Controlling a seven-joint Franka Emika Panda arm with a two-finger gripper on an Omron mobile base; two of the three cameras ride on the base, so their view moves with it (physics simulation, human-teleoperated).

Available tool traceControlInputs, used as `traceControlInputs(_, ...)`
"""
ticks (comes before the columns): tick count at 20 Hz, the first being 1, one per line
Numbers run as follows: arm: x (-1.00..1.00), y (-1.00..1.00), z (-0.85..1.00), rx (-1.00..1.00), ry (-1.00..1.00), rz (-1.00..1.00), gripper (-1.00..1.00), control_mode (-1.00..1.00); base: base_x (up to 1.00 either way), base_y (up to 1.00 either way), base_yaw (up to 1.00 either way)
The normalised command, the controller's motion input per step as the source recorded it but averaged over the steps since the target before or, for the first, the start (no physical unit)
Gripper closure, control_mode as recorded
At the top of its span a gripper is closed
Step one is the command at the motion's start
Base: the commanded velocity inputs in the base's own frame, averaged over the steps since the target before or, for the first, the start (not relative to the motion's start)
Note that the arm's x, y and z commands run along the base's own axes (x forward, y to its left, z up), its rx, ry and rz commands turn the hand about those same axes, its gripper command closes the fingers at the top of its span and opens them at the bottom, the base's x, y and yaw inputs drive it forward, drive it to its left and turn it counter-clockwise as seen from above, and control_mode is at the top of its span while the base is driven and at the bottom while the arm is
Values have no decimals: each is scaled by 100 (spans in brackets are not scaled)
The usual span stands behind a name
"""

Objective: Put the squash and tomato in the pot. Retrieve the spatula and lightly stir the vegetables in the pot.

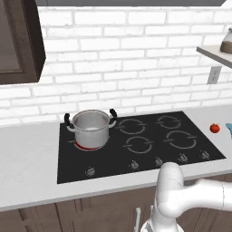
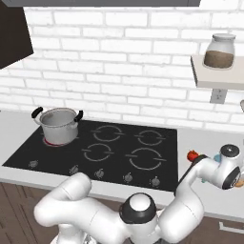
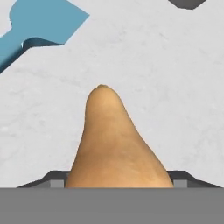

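Observation:
The tan squash (image 3: 114, 144) lies on the pale counter, its narrow end pointing away from the hand. My gripper (image 3: 117, 181) straddles its wide end, both dark fingertips (image 3: 54, 181) pressed against its sides. The teal spatula (image 3: 39, 22) lies flat on the counter beyond the squash, blade toward it. On the counter just right of the cooktop sits the red tomato (image 1: 215, 128) (image 2: 192, 155), close to my forearm. At the cooktop's back left burner stands the steel pot (image 1: 91, 128) (image 2: 59, 125), uncovered, far to the left of my hand.
The black cooktop (image 1: 149, 140) with front knobs fills the counter's middle. A wall shelf (image 2: 214, 76) carrying a glass jar (image 2: 219, 51) hangs above the right counter where my hand works. A dark cabinet (image 1: 18, 41) hangs at upper left.

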Motion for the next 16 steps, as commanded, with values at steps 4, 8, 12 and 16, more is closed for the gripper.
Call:
traceControlInputs(4,-88,88,18,5,-17,-4,100,-100,0,0,0)
traceControlInputs(8,-85,100,86,6,-26,-11,100,-100,0,0,0)
traceControlInputs(12,-58,100,96,9,-12,-6,100,-100,0,0,0)
traceControlInputs(16,-34,100,100,18,9,0,100,-100,0,0,0)
